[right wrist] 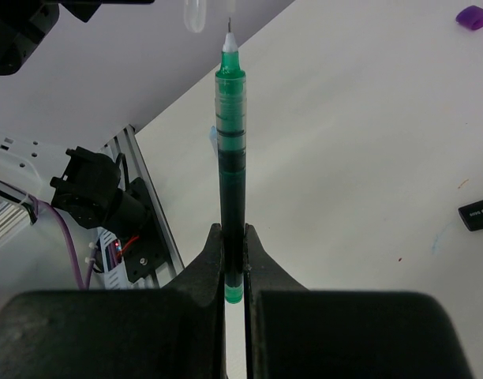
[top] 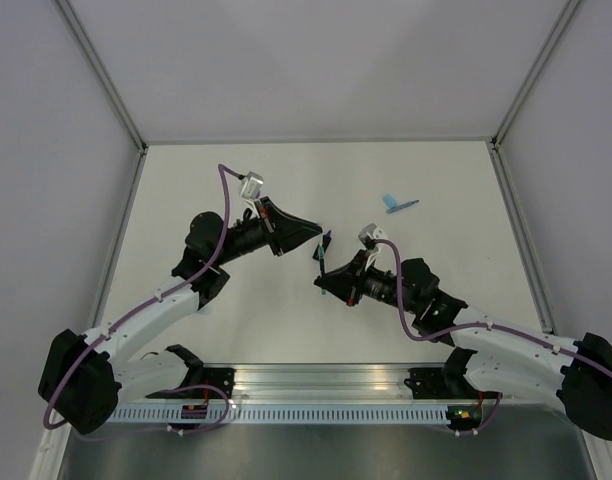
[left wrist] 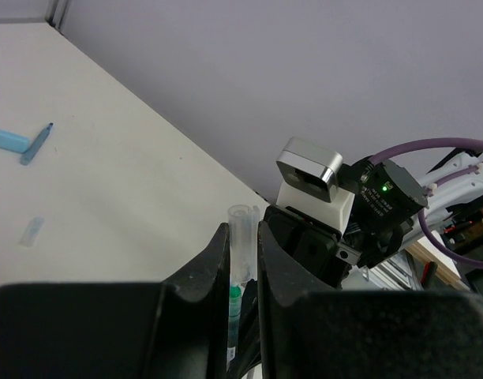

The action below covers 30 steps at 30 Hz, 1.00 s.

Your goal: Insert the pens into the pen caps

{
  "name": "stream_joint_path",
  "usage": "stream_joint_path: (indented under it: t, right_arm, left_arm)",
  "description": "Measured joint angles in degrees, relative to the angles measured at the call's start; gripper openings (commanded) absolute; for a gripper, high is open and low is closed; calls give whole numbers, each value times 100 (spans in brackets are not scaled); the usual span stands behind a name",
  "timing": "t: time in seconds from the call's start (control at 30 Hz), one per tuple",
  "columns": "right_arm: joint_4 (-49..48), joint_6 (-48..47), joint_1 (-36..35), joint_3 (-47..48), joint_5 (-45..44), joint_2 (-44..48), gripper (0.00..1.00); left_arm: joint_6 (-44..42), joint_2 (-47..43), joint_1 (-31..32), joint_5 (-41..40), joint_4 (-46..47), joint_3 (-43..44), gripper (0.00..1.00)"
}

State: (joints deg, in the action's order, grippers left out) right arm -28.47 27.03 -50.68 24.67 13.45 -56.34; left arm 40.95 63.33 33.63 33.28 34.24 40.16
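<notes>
Our right gripper [right wrist: 232, 233] clamps the green pen [right wrist: 231, 158]; our left gripper [left wrist: 241, 229] pinches the clear cap [right wrist: 192, 14]. The tip looks offset beside the cap, so pushing now might miss its mouth.

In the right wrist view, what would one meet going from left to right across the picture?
clear cap → green pen → purple cap
</notes>
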Motion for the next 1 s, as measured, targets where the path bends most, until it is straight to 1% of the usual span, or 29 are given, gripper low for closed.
stream_joint_path:
  t: [0.23, 0.67, 1.0]
  right_arm:
    - [15, -2, 0, 0, -33, 127, 0]
    - [101, -9, 0, 0, -114, 168, 0]
    - [205, -9, 0, 0, -184, 264, 0]
  left_arm:
    - [0, 0, 2, 7, 37, -52, 2]
    - [2, 4, 28, 35, 387, -199, 2]
    - [4, 186, 120, 87, 490, -210, 2]
